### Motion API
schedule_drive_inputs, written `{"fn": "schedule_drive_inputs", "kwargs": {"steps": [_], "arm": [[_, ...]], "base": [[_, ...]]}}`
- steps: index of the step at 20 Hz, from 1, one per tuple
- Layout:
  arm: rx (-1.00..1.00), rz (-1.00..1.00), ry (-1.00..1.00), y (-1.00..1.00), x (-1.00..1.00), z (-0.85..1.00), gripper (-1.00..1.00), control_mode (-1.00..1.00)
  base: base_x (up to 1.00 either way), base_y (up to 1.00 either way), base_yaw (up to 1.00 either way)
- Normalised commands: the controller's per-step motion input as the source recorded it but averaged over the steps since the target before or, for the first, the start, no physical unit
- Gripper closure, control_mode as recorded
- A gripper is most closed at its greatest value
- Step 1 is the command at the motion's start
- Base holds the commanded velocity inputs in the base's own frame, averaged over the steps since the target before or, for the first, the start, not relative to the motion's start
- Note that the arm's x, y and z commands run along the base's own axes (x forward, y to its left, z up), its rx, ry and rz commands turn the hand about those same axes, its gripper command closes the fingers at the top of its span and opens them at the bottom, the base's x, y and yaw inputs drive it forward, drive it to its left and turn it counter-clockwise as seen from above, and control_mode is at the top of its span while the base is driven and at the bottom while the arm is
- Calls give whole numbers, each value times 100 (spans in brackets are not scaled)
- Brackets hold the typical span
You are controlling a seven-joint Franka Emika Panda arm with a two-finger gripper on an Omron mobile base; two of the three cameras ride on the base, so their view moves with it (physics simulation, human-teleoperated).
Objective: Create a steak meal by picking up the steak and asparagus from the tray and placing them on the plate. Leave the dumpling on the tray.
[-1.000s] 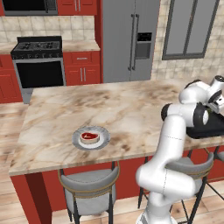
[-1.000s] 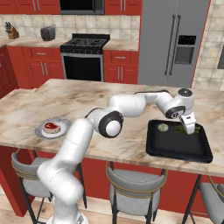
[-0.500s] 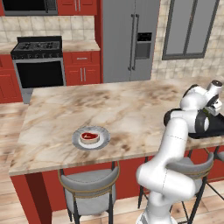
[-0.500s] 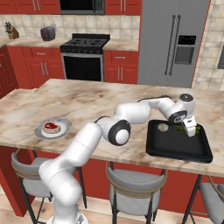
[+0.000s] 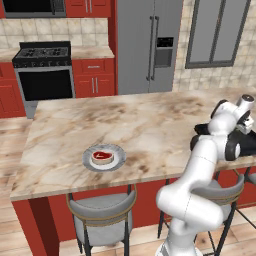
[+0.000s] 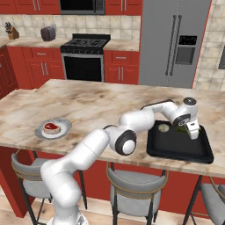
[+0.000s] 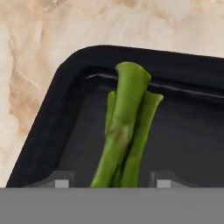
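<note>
A red-cabinet kitchen surrounds the marble tabletop (image 6: pixel 96 105). The tray (image 6: pixel 176 151) holds the dumpling (image 6: pixel 164 128) and the asparagus (image 7: pixel 124 131); the steak (image 5: pixel 102 156) already lies on the plate (image 5: pixel 118 156). The asparagus remains to move, its stalks running lengthwise between the tips of the end effector (image 7: pixel 109 183), part-open; grip uncertain.

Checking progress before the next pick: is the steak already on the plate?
Yes, the left base view shows the red steak lying in the white centre of the plate on the island counter.
</note>
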Motion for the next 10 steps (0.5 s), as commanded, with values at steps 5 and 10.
{"fn": "schedule_drive_inputs", "kwargs": {"steps": [5,10], "arm": [[0,-6,0,22,-10,-9,100,-100],[-1,-10,5,61,-77,0,100,-100]], "base": [[0,0,0],[0,0,0]]}}
